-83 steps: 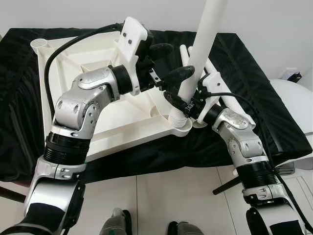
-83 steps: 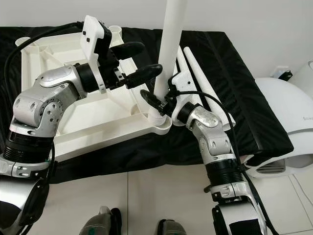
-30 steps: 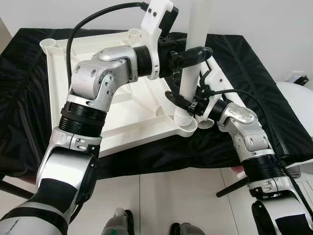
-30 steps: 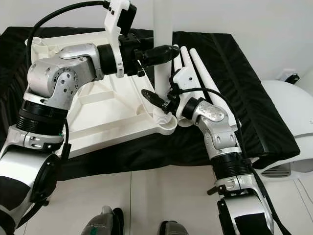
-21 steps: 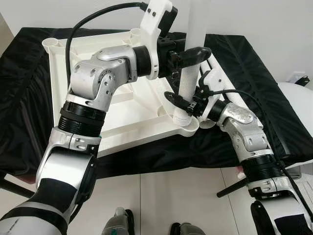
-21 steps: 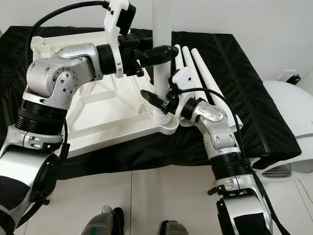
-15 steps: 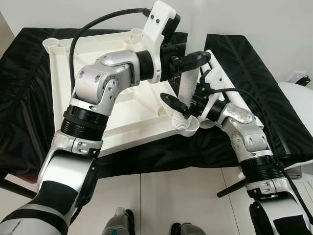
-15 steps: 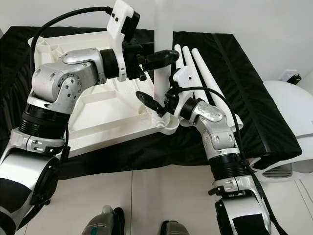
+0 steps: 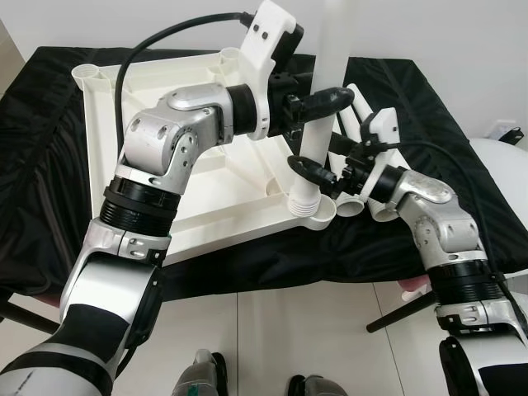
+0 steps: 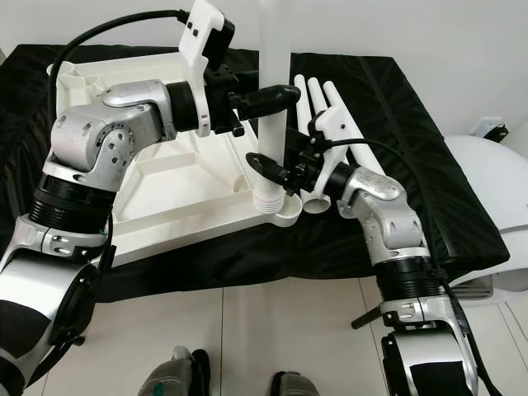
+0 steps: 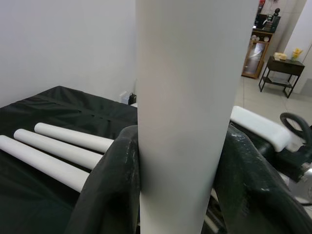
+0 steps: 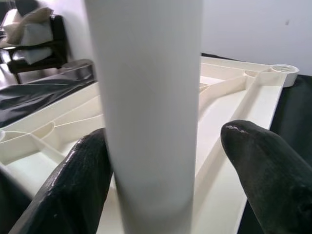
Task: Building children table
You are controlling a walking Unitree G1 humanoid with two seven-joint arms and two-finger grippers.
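Nearest the camera, the robot's two feet (image 9: 247, 384) stand on a pale tiled floor (image 9: 280, 330). Beyond them lies a black cloth (image 9: 412, 107) on which an overturned white tabletop (image 9: 165, 190) rests, underside up, with round leg sockets at its corners. At the near right corner socket (image 9: 312, 210), a white table leg (image 10: 272, 107) stands upright with its ribbed lower end still in full view. The right gripper (image 10: 280, 169) reaches in from the right at the leg's lower part; its fingers (image 12: 265, 168) are spread wider than the leg, one touching it and the other standing apart from it. Higher up, the left gripper (image 9: 318, 111) reaches in from the left with both fingers (image 11: 109, 187) closed against the leg's sides, holding it. Farther back and to the right, three spare white legs (image 10: 318, 99) lie side by side on the cloth, just beside the tabletop. At the far right edge sits a white rounded appliance (image 10: 495, 190), off the cloth.
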